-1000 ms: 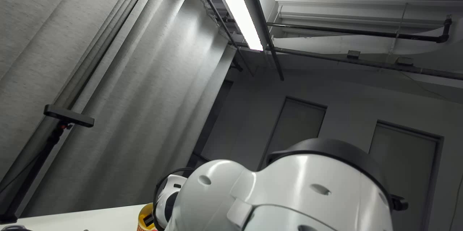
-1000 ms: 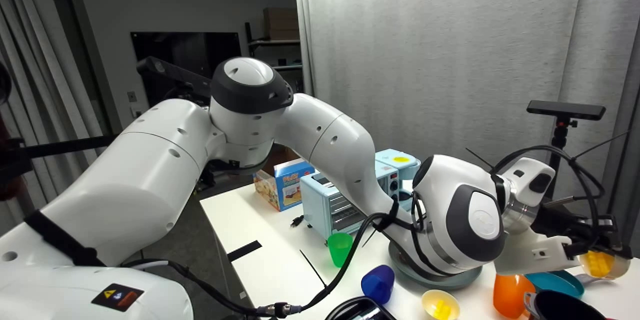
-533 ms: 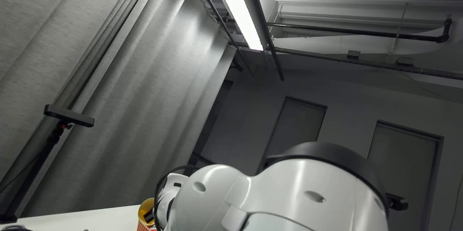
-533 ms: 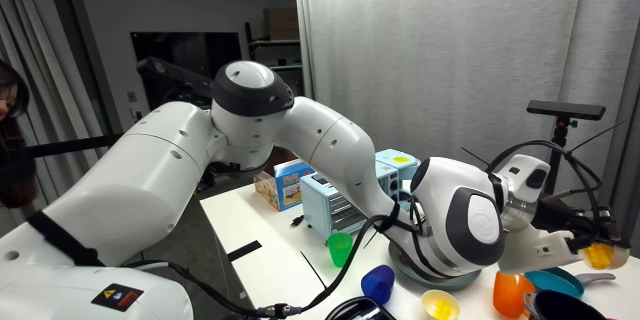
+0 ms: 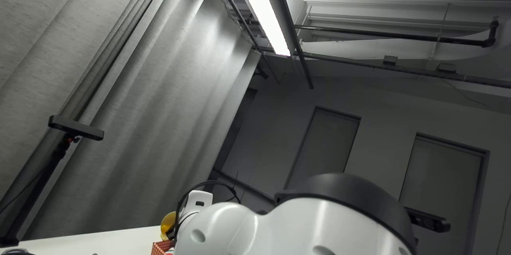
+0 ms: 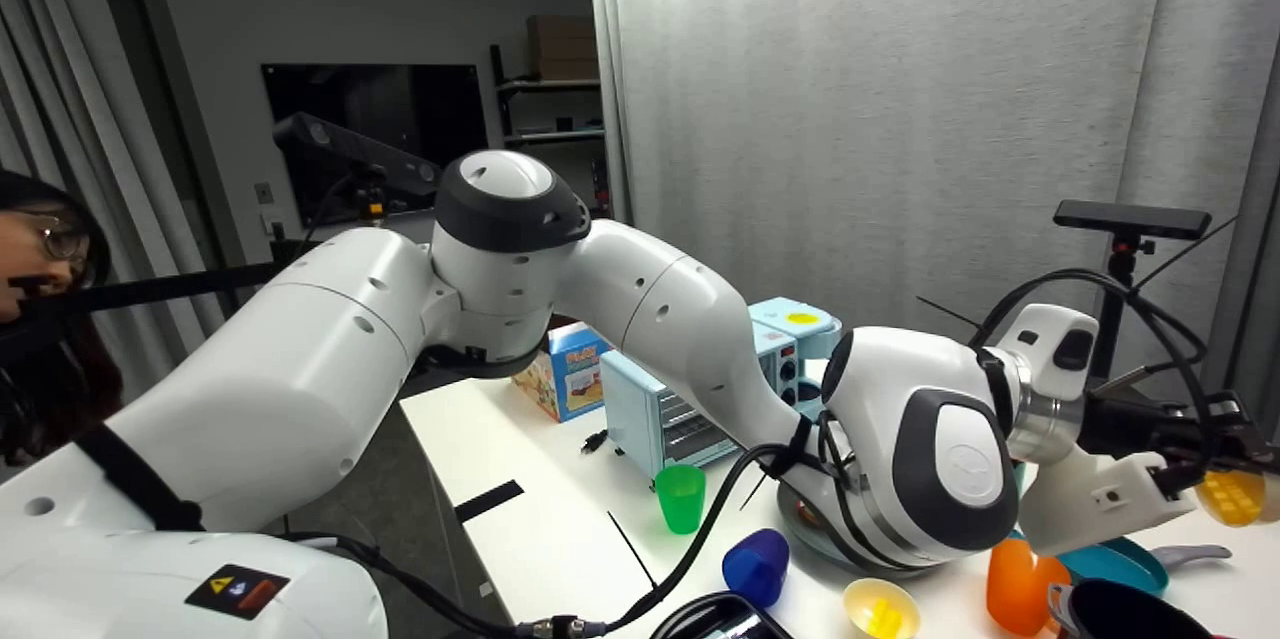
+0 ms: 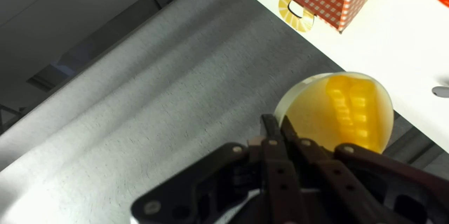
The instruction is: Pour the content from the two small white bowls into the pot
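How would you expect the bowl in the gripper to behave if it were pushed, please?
The bowl may twist or swing, since the gripper appears to hold it at one edge. Its thin-looking wall suggests it is light. The yellow pieces sit on the side away from the gripper, so that side could droop.

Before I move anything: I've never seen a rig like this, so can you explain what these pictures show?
The machine is a white jointed arm ending in a black pincer. Two pictures are taken from outside it; the third, the close-up, is taken from its wrist. Grey curtain fills much of an exterior view. The pincer is shut on the rim of a small whitish bowl, which has yellow pieces in it. On the white table, in an exterior view, you see a second small bowl, also with yellow pieces, a dark pot, a green cup and a light-blue toaster oven.
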